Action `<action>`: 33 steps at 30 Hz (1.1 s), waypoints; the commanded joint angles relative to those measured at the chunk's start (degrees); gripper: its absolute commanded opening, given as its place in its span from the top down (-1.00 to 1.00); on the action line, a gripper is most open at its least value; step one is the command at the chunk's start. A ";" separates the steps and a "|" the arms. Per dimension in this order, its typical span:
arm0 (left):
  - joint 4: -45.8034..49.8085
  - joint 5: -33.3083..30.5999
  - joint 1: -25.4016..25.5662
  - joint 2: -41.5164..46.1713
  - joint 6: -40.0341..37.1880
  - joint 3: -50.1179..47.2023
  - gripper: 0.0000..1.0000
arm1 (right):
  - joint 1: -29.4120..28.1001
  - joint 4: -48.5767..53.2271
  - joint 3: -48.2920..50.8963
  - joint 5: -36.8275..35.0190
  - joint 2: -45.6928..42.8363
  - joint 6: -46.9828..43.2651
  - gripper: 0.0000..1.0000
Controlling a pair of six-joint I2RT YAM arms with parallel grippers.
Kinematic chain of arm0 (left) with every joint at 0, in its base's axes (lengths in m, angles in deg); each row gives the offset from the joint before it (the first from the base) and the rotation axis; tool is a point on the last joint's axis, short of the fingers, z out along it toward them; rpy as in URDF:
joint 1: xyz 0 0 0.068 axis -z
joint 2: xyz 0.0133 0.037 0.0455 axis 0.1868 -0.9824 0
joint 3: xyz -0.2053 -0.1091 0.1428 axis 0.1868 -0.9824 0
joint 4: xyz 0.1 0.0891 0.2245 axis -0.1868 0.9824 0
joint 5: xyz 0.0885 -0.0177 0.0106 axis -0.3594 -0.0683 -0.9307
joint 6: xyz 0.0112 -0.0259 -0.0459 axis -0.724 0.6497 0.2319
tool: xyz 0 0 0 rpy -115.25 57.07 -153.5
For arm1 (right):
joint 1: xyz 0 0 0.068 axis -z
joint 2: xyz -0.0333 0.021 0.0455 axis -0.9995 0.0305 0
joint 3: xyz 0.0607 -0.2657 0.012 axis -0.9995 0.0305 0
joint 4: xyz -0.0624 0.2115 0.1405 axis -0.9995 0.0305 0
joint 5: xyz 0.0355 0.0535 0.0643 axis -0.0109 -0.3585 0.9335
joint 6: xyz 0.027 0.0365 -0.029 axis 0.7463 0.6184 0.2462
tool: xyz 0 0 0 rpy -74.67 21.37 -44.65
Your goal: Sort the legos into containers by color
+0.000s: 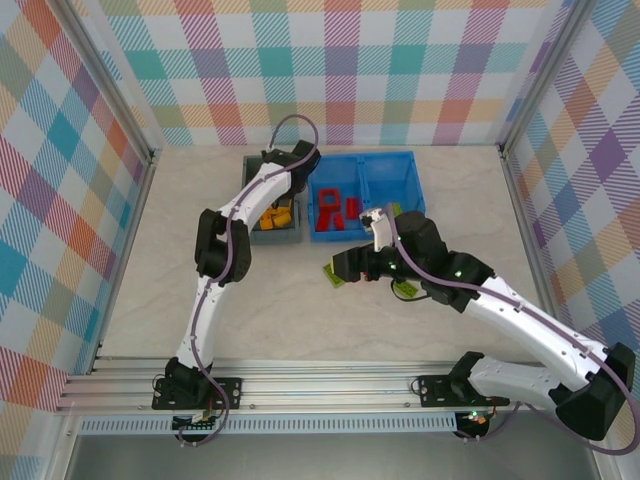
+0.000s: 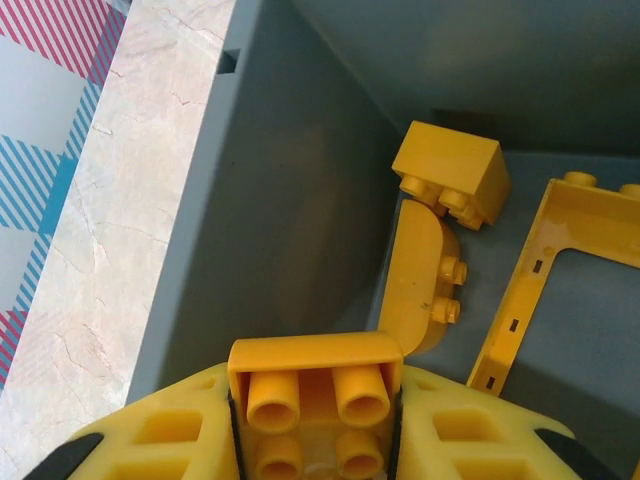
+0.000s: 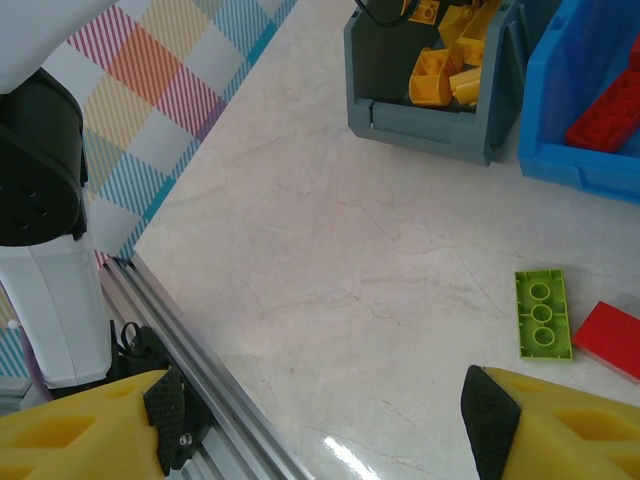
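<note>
Two hands: left hand (image 2: 315, 425) clamps a studded yellow brick (image 2: 315, 385) in the smooth grey bin (image 2: 290, 200); right hand (image 3: 327, 420) stands apart, empty, over the marbled counter (image 3: 330, 250).

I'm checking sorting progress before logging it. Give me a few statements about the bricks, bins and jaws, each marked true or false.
1. The left jaws hold a yellow brick over the grey bin. True.
2. The right jaws are shut on a green brick. False: they stand open and empty; the green brick lies on the table.
3. The blue bin holds red bricks. True.
4. The grey bin holds green bricks. False: the loose bricks seen in it are yellow.
5. A red brick lies on the table beside the green brick. True.
</note>
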 commanded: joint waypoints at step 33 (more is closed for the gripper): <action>-22.82 41.03 15.40 72.12 9.64 -61.77 -0.22 | -0.21 21.95 -2.17 -22.69 12.28 7.64 -0.39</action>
